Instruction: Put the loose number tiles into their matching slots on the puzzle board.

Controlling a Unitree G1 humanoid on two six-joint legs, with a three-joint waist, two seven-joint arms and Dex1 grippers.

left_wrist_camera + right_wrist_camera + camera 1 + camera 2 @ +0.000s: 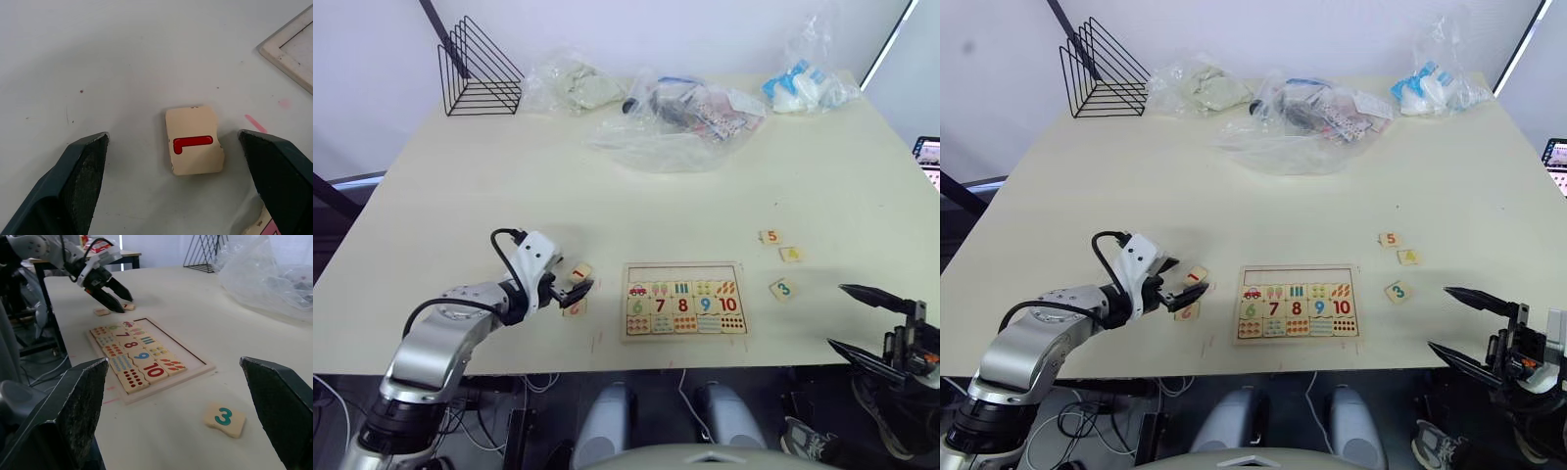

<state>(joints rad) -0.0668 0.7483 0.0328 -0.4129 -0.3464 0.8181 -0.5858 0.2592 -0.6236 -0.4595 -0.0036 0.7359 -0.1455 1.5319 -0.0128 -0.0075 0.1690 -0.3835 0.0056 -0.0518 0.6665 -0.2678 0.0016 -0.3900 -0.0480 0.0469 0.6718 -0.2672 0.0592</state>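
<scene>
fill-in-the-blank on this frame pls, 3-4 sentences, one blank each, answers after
1. The left end effector is open over the tile printed with the digit ____.
2. The top row of slots on the puzzle board holds ____ tiles.
3. The tile nearest the right end effector shows a green ____.
4. The 5 tile lies on the board's ____ side, on the table.

Missing words: 1; no; 3; right
</scene>
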